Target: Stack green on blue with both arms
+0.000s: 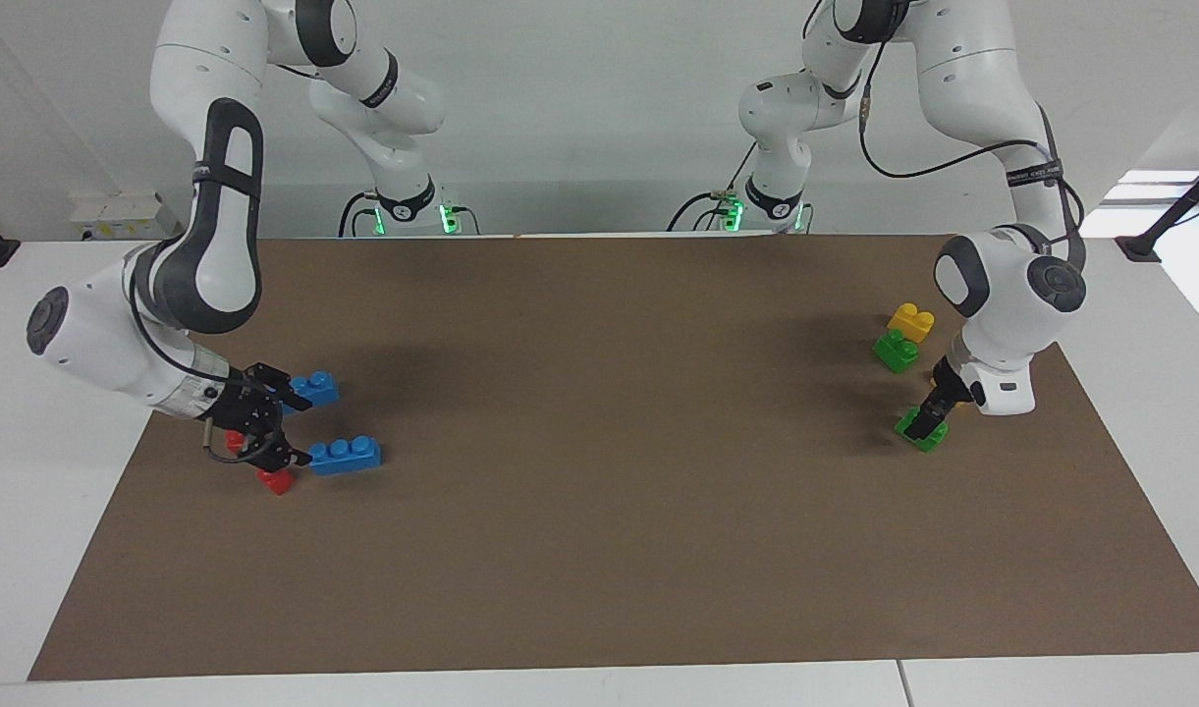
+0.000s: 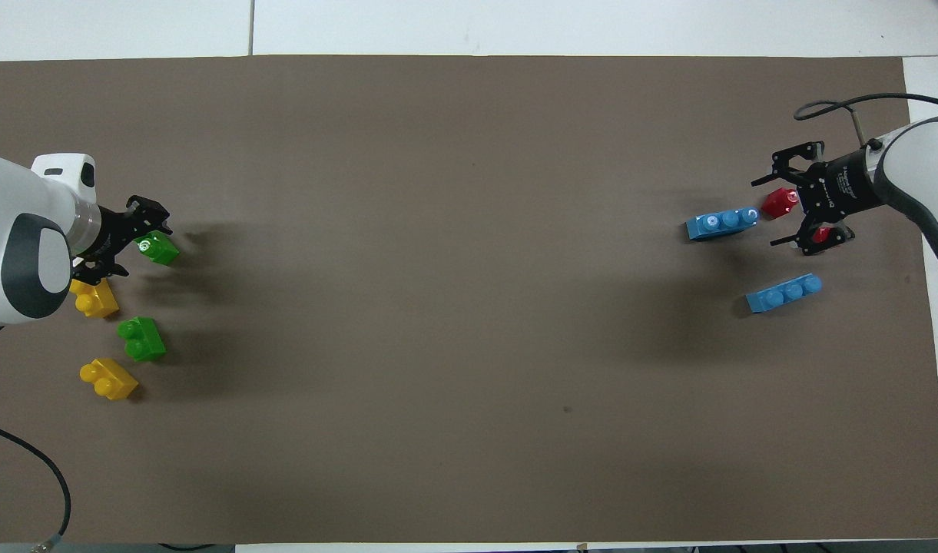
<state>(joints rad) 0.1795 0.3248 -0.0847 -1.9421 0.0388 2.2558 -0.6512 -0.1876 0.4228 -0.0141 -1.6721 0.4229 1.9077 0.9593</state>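
- While both sets of jaws stand apart, the left gripper straddles the green brick farther from the robots.
- Right gripper hangs by the blue brick farther from the robots, beside red bricks.

I work in a robotics lab — my two white jointed arms are bolted at the edge of a white worktop with green status lights glowing at their bases. A plain brown mat covers the worktop, bare white walls rise around it, black cables trail along my arms, and toy bricks lie about — test pieces.
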